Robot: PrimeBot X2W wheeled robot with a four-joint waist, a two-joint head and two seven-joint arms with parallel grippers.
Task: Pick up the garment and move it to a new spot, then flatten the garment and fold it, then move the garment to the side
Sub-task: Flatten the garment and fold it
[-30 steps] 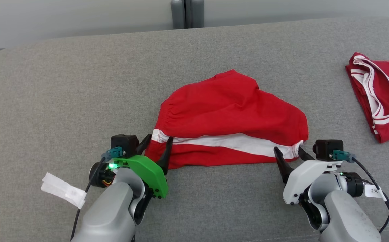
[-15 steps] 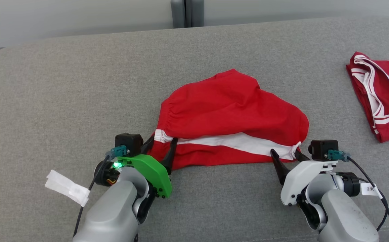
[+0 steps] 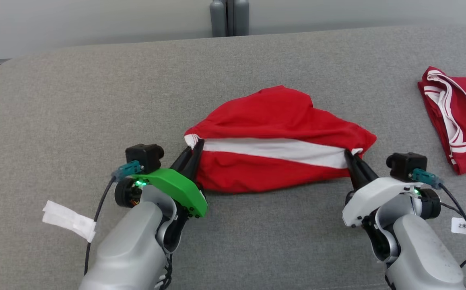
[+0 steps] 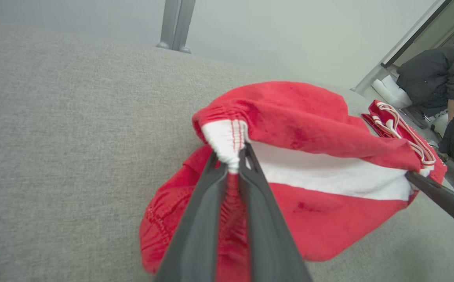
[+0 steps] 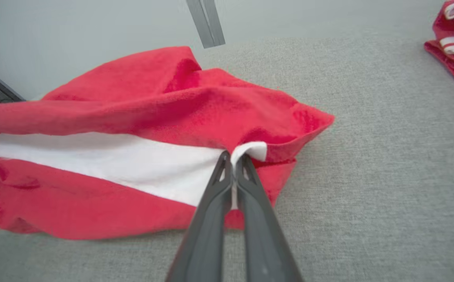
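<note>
The garment (image 3: pixel 273 121) is a pair of red shorts with a white side stripe, lying mid-table on grey fabric. My left gripper (image 3: pixel 194 145) is shut on the white stripe's left end at the waistband, seen pinched close up in the left wrist view (image 4: pixel 231 156). My right gripper (image 3: pixel 349 155) is shut on the stripe's right end (image 5: pixel 235 156). The stripe edge is lifted and stretched between both grippers, while the rest of the garment (image 5: pixel 133 105) sags onto the table behind.
A second red garment with white trim (image 3: pixel 458 117) lies folded at the table's right edge. A grey post (image 3: pixel 229 18) stands behind the table. A person in dark clothes (image 4: pixel 438 74) sits off to the right in the left wrist view.
Both grippers closed on the ends of the white stripe and raised that edge, pulling it taut; the shorts bunched up behind it. The head camera shifted slightly.
</note>
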